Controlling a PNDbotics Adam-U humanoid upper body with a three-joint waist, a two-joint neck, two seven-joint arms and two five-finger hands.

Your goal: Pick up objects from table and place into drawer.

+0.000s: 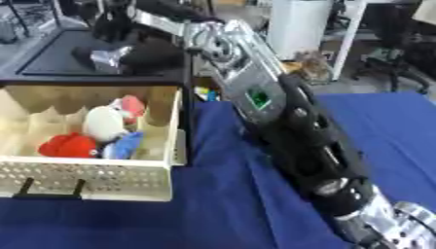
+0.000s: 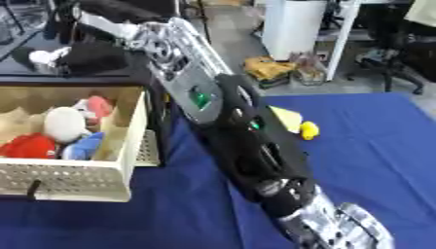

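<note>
A cream drawer with a perforated front and a black handle stands pulled out at the left. In it lie a red thing, a white round thing, a blue thing and a pink-red thing. My right arm runs from the lower right up across the table. Its black right hand hovers over the black cabinet top behind the drawer. A small yellow thing and a pale yellow flat thing lie on the blue cloth, beside the arm.
The blue cloth covers the table in front of and to the right of the drawer. Beyond the far edge stand a white cabinet, a chair and some floor clutter.
</note>
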